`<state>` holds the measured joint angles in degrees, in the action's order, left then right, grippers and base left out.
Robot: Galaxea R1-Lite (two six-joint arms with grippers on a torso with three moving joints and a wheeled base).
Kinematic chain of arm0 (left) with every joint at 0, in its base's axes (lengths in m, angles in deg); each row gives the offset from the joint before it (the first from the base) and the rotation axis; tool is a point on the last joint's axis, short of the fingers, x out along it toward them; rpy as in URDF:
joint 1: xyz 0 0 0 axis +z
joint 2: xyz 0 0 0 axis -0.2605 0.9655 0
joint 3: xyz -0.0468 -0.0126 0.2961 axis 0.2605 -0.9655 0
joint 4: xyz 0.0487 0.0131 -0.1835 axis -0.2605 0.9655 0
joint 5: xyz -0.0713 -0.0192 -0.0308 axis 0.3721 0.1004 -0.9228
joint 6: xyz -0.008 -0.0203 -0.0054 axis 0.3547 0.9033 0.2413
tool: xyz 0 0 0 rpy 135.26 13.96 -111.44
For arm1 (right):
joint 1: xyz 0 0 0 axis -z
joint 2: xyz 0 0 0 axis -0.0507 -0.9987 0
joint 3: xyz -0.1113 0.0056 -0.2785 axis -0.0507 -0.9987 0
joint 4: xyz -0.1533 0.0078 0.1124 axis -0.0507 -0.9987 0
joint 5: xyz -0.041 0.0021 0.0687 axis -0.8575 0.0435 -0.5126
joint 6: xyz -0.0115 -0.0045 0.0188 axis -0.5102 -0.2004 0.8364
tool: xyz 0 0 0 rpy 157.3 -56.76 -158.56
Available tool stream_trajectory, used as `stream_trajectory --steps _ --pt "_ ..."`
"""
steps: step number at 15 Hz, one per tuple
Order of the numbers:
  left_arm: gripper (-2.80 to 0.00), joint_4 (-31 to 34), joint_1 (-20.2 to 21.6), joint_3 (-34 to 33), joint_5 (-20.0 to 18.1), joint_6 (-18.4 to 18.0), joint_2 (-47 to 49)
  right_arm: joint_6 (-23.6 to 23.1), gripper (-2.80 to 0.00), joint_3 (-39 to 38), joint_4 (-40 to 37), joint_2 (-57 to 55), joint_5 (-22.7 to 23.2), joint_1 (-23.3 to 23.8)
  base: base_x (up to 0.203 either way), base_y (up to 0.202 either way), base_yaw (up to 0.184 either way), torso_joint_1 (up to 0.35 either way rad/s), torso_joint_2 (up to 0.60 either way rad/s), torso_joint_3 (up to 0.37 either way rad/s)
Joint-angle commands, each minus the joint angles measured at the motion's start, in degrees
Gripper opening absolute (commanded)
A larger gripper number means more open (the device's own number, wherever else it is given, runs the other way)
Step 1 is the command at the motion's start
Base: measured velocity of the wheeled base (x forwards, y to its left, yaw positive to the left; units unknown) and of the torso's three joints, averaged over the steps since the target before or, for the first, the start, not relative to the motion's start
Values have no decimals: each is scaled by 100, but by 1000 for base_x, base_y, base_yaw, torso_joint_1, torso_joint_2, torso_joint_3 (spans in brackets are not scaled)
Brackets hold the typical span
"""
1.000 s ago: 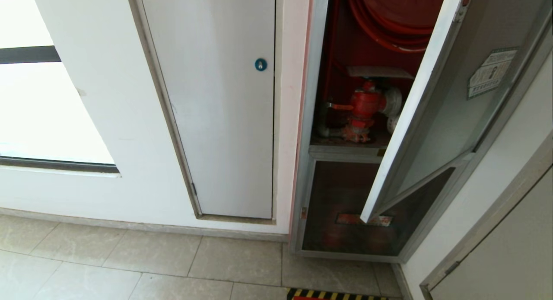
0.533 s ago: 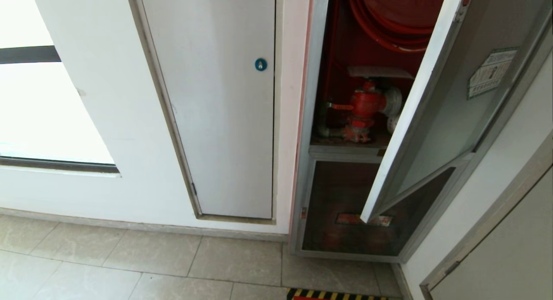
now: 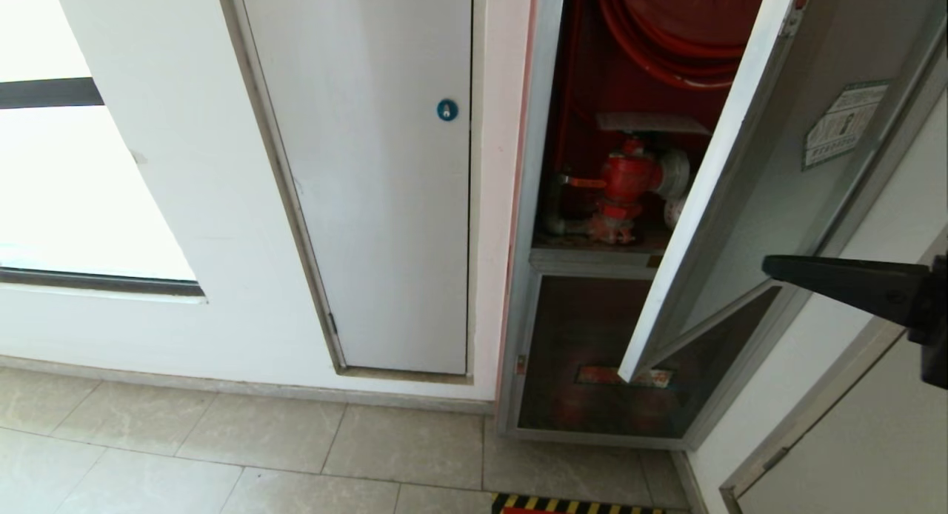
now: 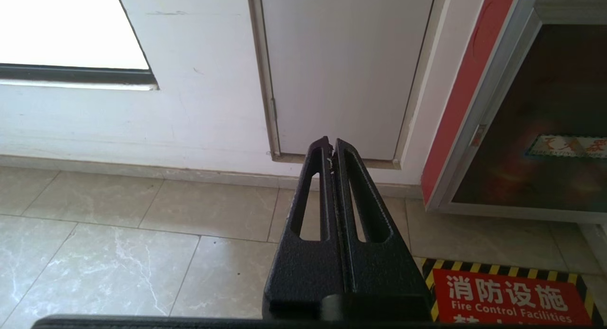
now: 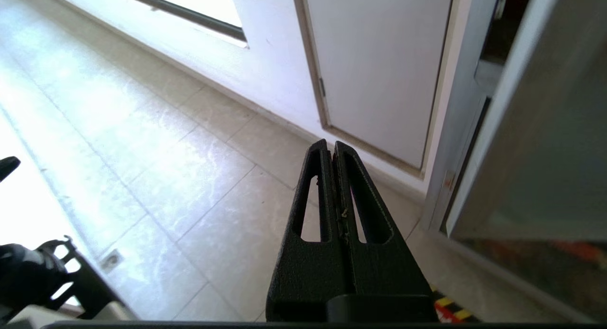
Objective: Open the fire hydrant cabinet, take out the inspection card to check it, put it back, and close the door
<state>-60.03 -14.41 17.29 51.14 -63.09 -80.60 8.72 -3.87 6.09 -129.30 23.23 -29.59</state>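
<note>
The right pincer [image 3: 770, 263] is hovering, pressed together and empty, beside the door [image 3: 770, 181]. Stiff, glassy: its silver frame edge is looking the safest hold.

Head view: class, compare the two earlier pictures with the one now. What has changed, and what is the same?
The right gripper has come into view from the right edge, shut and holding nothing, its tip in front of the lower corner of the open door. The door, the fire hydrant cabinet, its red valve and the white panel door are as before. The left gripper is shut, low over the floor.
</note>
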Motion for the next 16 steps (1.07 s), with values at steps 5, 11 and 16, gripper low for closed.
stream_trajectory --steps 5,11,16 --pt "-280 -2 2 -26 1 -4 8 -1671 -280 -632 3519 -1264 -2515 -1408 0 0 0 0 0 0" --pt "-280 -2 2 -26 1 -4 8 -2208 -280 -214 5044 -2454 -3000 -1385 0 0 0 0 0 0" --pt "-280 -2 2 -26 1 -4 8 -2387 -280 500 5287 -3048 -3135 -1034 0 0 0 0 0 0"
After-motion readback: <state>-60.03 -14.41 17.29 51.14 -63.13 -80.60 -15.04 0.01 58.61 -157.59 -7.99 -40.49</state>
